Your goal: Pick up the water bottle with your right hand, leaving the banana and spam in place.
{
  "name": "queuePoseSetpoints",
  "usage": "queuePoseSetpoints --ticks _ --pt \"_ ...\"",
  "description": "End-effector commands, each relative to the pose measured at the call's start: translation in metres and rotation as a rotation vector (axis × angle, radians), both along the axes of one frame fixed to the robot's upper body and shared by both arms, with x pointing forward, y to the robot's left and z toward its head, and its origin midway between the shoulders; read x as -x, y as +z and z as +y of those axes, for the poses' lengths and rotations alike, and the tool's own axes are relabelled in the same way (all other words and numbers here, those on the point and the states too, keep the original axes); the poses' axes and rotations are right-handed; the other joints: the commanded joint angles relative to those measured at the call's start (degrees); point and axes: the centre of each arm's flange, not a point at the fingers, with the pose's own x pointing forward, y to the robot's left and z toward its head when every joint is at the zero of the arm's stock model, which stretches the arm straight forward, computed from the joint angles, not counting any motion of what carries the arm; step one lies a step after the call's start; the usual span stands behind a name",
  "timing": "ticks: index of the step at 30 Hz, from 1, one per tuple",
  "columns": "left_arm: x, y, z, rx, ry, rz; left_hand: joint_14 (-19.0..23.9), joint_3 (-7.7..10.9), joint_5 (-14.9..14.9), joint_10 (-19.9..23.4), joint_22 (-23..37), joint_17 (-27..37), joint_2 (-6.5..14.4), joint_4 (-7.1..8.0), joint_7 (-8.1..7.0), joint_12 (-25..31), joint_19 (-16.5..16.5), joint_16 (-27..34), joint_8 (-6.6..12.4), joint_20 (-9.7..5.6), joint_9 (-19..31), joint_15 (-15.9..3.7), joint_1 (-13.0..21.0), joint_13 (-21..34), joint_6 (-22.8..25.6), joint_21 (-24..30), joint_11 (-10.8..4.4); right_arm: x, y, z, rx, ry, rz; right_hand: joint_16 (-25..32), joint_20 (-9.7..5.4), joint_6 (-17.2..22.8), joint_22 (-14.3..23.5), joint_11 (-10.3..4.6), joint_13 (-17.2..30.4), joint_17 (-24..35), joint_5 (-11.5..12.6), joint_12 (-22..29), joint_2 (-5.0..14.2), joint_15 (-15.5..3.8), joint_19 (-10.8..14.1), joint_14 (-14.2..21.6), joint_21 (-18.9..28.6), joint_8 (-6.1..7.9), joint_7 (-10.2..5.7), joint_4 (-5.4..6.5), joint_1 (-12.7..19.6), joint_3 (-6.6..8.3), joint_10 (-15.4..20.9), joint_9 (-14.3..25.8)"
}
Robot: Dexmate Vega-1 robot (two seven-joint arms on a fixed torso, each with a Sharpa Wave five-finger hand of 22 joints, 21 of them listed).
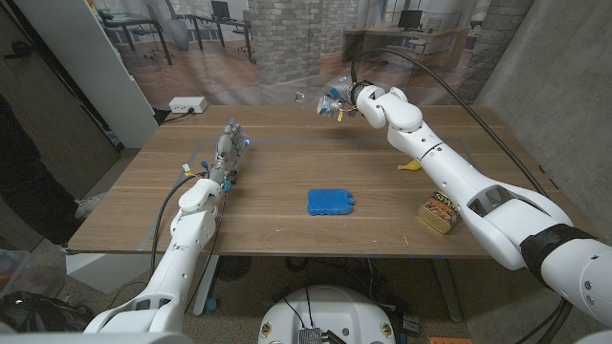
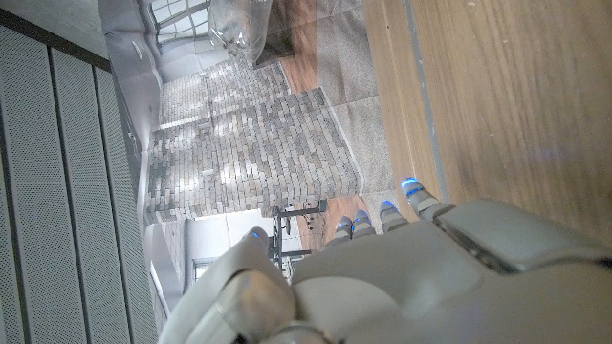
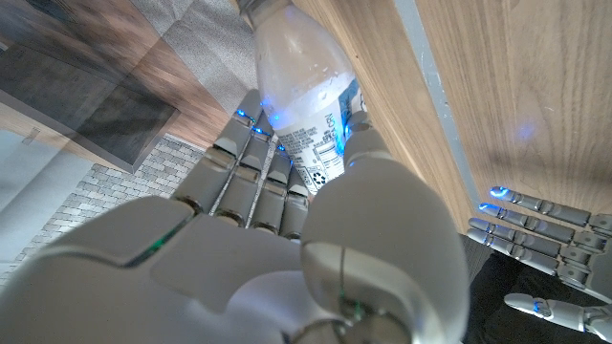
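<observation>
Right robot hand [image 3: 287,191] grips clear water bottle [image 3: 301,86], contents unclear.

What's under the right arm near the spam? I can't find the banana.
The banana lies on the table partly under the right forearm; only a yellow tip pokes out. The rest is covered. The spam sits nearer the table's front edge, beside the arm.

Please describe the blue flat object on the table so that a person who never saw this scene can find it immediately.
Look at the wooden table from the head view and go to its middle, toward the near edge. There lies a flat blue pack, alone on bare wood between the two arms. It is the one blue thing: the spam can to its right is yellow and boxy, the banana thin and yellow.
</observation>
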Motion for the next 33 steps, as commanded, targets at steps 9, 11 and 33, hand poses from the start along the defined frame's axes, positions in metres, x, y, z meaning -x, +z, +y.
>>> queuePoseSetpoints --ticks 9,11,33 --pt "0.005 0.006 0.002 -0.017 -0.010 -0.018 -7.36 -0.20 -0.15 -5.27 0.07 0.22 0.97 -0.22 -0.42 0.19 -3.35 0.25 0.30 0.41 0.21 0.33 0.63 0.20 -5.76 -0.15 0.37 0.015 0.010 -0.010 -0.072 -0.001 -0.061 -0.03 -0.47 6.63 0.15 -0.28 0.24 0.31 -0.18 -0.26 2.87 -8.01 -0.06 0.90 0.48 0.28 -5.46 1.41 2.16 1.76 0.82 0.26" --pt "0.004 0.008 0.002 -0.019 -0.013 -0.020 -7.34 -0.20 -0.15 -5.33 0.07 0.22 0.97 -0.22 -0.41 0.17 -3.39 0.25 0.30 0.44 0.21 0.30 0.64 0.20 -5.75 -0.18 0.25 0.016 0.010 -0.010 -0.074 -0.002 -0.065 -0.05 -0.49 6.72 0.15 -0.07 0.27 0.34 -0.22 -0.25 2.88 -7.95 -0.08 0.97 0.51 0.29 -5.51 1.41 2.19 1.79 0.92 0.26" --pt "-0.003 0.030 0.004 -0.076 -0.065 -0.045 -7.27 -0.24 -0.16 -5.24 0.08 0.22 0.98 -0.22 -0.42 0.19 -3.27 0.26 0.32 0.44 0.21 0.24 0.67 0.19 -5.64 -0.32 0.19 0.027 0.016 -0.015 -0.150 -0.015 -0.133 -0.36 -0.56 7.48 0.15 -0.33 0.48 0.58 -0.53 -0.43 2.78 -8.20 -0.19 1.08 0.72 0.42 -5.52 1.44 2.32 1.96 1.37 0.24"
